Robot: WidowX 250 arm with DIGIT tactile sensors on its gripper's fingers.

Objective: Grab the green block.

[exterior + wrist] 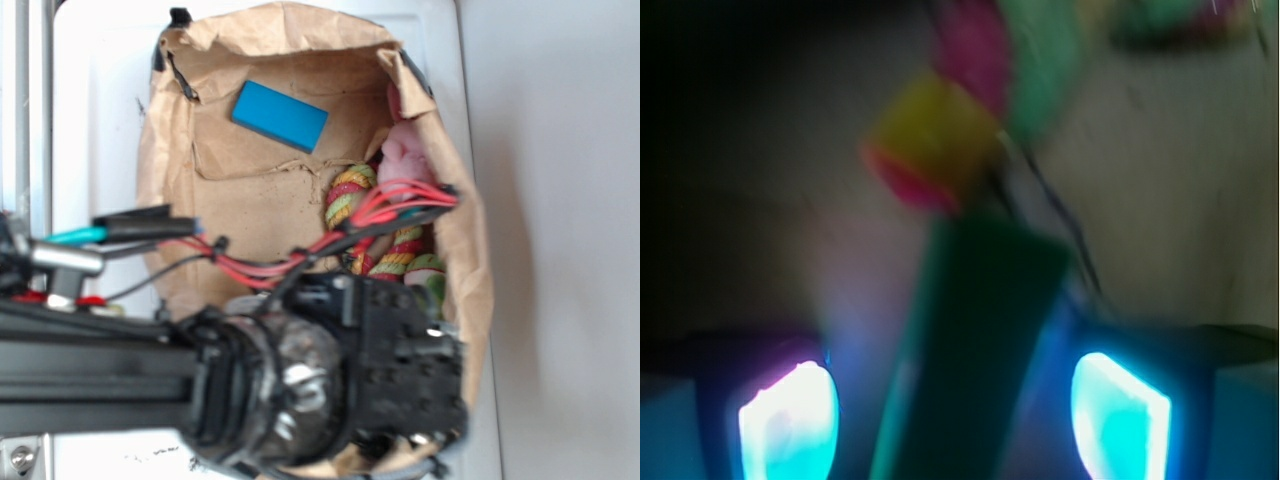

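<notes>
two glowing fingertips (788, 420) frame the wrist view, one low on the left and one low on the right, and between them runs the green block (975, 350), a long dark-green slab reaching from the bottom edge up toward the middle of the picture, tilted a little to the right. the gripper (955, 415) stands wide around it, with a gap showing on each side of the block, so the jaws straddle it and are not pressed against it as far as this blurred view lets on. just beyond the far end of the block sits a yellow and red rope toy (930, 150), with something pink and pale green smeared above it, too blurred to name. over in the exterior view the arm's dark wrist housing (330, 385) fills the near end of the brown paper bag (165, 170) and hides both the block and the fingers. farther up the bag lies the blue block (281, 115), well apart from the arm, and on the right side a pink soft toy (408, 155) rests against the bag's wall beside the rope loops.
</notes>
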